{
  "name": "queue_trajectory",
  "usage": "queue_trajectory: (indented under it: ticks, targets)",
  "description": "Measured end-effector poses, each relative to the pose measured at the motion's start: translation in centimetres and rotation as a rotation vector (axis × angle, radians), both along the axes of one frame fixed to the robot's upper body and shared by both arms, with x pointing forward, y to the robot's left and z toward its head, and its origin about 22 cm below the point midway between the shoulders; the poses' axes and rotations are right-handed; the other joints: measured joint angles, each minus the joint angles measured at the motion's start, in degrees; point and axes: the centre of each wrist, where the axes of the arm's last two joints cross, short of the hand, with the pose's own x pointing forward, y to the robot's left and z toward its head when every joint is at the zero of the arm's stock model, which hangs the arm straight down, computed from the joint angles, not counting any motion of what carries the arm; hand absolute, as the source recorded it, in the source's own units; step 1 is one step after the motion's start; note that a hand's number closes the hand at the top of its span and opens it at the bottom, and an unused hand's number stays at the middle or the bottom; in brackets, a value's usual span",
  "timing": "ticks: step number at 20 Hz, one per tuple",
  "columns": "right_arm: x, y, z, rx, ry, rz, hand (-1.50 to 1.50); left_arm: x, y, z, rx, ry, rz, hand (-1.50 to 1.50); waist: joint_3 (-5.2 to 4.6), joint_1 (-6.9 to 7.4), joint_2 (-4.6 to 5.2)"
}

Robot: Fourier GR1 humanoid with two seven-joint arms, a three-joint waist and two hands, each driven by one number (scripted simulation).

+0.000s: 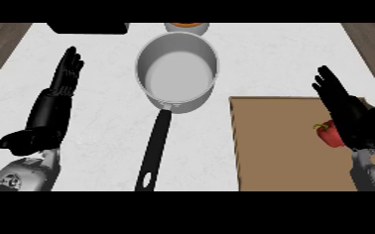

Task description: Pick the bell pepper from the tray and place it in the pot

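One grasp pending: your right robot hand [350, 116] by bell pepper [330, 135], fingers seemingly straight; close them next.

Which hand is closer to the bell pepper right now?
The right hand, open over the tray, right beside the red bell pepper; the left hand is to the left of the pot.

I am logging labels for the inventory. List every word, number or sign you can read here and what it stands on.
None. No word, number or sign shows on the pot, its handle, the tray, the bell pepper, the left hand or the right hand.
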Motion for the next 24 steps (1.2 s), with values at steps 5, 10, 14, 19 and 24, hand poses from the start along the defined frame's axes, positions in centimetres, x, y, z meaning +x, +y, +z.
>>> queue_trajectory:
  ticks: [5,10,14,19,24]
  targets:
    - [1.1,-1.2,7.2,-0.015,-0.468,0.215,1.5,-0.7,0.2,-1.6,-0.073,0.052,0.043,0.0,0.71,-0.82,-0.05]
    - [0.3,-6.7,11.8,-0.187,-0.848,0.148,-1.5,-1.9,-0.5,-4.0,-0.181,0.132,0.086,0.0,1.0,-2.66,0.52]
    - [-1.5,-9.9,10.1,-0.172,-1.067,0.223,-1.5,-2.8,-1.0,-5.2,-0.229,0.155,0.094,0.0,1.2,-2.77,0.95]
    - [-5.2,-13.7,7.5,-0.213,-1.155,0.213,-1.5,-3.7,-1.5,-6.3,-0.253,0.164,0.093,0.0,1.11,-2.53,1.11]
    - [-8.9,-16.2,6.5,-0.443,-1.014,0.233,-1.5,-3.6,-2.1,-6.7,-0.256,0.157,0.083,0.0,0.93,-1.95,1.23]
